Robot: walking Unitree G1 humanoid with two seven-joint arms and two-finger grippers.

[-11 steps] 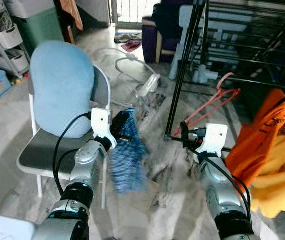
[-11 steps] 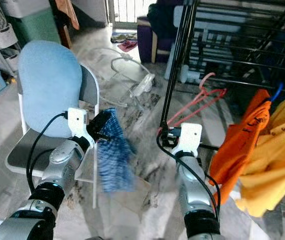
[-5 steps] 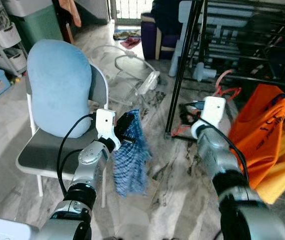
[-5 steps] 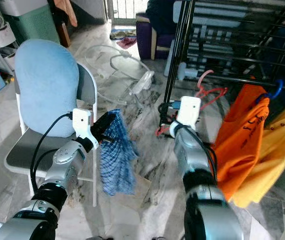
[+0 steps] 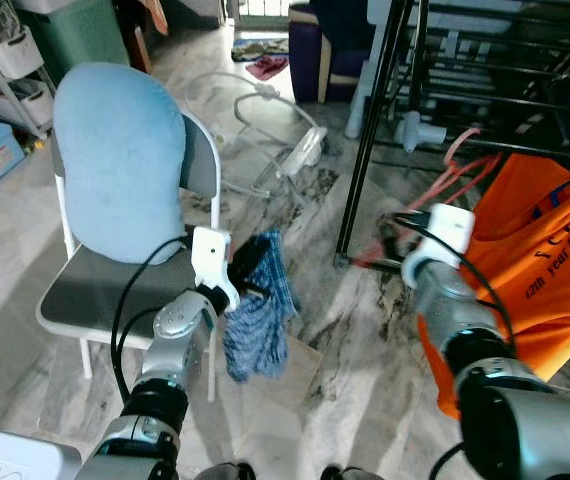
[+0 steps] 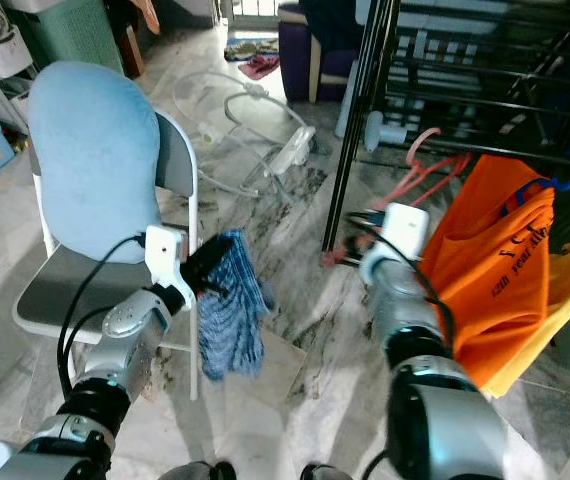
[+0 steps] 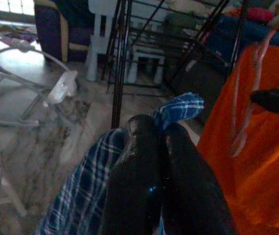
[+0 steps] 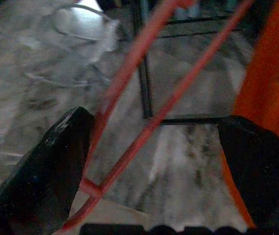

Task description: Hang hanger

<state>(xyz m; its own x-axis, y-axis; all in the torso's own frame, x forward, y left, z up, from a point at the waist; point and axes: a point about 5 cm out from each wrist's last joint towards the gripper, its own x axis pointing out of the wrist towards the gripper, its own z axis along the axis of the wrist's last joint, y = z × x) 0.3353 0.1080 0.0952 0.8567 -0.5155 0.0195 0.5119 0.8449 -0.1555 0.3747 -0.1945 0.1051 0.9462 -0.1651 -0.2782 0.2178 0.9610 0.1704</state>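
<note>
Reaching toward the drying rack (image 5: 435, 90), the right gripper (image 8: 154, 171), jaws spread, loosely brackets the pink hanger (image 5: 462, 172), already hung, while the left gripper (image 7: 151, 142) pinches a blue plaid cloth (image 5: 257, 320).

Blue plaid cloth (image 5: 258, 322); pink-red hanger (image 6: 417, 172); orange shirt (image 5: 527, 248) with dark lettering; pale blue cushion (image 5: 120, 162); black rack (image 5: 385, 110); grey-veined marble floor (image 5: 345, 340).
</note>
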